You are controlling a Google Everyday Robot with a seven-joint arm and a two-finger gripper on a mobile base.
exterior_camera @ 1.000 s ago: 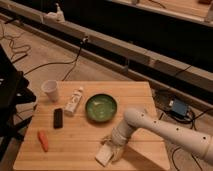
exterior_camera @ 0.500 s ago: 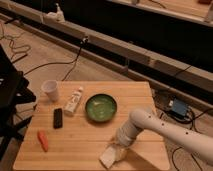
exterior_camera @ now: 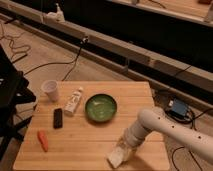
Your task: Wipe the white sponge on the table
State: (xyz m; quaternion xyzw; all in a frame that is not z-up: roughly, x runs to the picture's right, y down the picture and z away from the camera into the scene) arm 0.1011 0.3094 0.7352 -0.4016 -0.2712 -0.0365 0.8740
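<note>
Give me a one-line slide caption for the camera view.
The arm's gripper meets the white sponge near the front edge of the table, with a green bowl behind it.

Dim warm light, tool (exterior_camera: 122, 150) lower right

White cup (exterior_camera: 50, 90), white tube (exterior_camera: 74, 100), black block (exterior_camera: 58, 118), orange carrot (exterior_camera: 43, 140) (by near-left corner) toward the table (exterior_camera: 85, 145) left edge; green bowl (exterior_camera: 101, 108) mid-table.

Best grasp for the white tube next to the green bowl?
Probably top-down, pinching the white tube across its narrow mid-body: it lies flat, with its long axis running away from the camera. The pincer sits at the white sponge near the table front edge.
</note>
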